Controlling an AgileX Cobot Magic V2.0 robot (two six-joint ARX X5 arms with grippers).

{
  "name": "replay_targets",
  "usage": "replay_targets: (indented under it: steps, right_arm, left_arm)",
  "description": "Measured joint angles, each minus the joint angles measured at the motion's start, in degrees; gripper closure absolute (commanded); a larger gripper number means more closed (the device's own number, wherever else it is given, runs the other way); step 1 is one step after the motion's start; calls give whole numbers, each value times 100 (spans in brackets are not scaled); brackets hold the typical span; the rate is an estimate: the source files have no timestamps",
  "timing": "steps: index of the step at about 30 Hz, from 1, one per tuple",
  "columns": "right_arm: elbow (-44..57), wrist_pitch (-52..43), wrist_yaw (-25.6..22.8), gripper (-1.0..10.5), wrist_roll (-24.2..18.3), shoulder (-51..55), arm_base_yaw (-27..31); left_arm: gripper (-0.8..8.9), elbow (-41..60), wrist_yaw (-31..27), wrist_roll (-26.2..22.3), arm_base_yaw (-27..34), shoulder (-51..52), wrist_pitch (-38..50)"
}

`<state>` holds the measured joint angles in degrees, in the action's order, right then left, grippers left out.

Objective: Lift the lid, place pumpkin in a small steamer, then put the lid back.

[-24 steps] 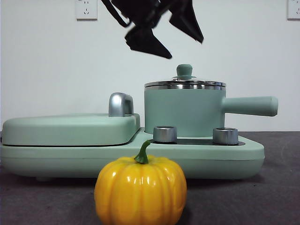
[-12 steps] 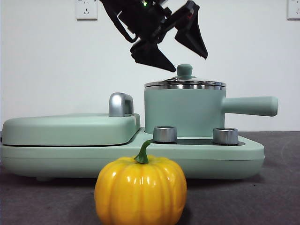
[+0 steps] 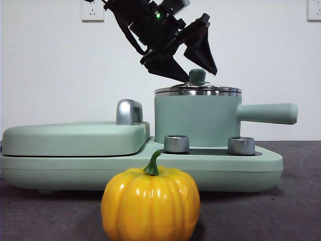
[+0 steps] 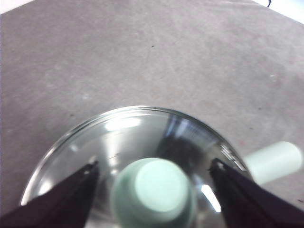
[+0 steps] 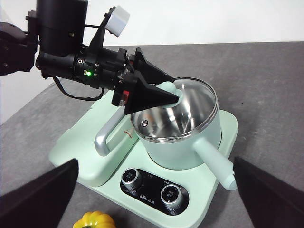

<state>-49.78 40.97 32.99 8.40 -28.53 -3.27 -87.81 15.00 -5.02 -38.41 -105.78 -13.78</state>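
While we wait: right hand (image 5: 152, 199) spread wide, high above.
Left hand (image 3: 193, 68): wide, straddling the lid (image 3: 197, 89) knob.
Lid: on small steamer (image 3: 195, 120).
Pumpkin (image 3: 150, 203): tabletop (image 3: 291, 211), steamer's 6 o'clock.

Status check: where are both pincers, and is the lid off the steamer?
Left pincer open, straddling the knob of the lid. Lid seated on small steamer. Right pincer open, waiting high. Pumpkin on table in front, nothing in the way.
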Motion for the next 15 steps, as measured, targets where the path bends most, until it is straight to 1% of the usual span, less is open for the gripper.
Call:
replay_targets:
  steps: [2,10,11,12,13,15]
  right_arm:
    - [0,0,0,428,0,0,0]
    - [0,0,0,428,0,0,0]
    - [0,0,0,429,0,0,0]
    - [0,-2,-2,429,0,0,0]
    - [0,-2,-2,429,0,0,0]
    - [0,0,-2,429,0,0,0]
  left_arm:
    - [506,0,-142,-44,-2,0,-4]
    - [509,0,-144,-144,-61,-4,0]
    - [529,0,-142,-144,-87,-7,9]
    - [578,0,-142,-144,-103,-11,15]
    - [605,0,-142,-146,-105,-15,22]
    - [611,0,-146,-144,-103,-35,26]
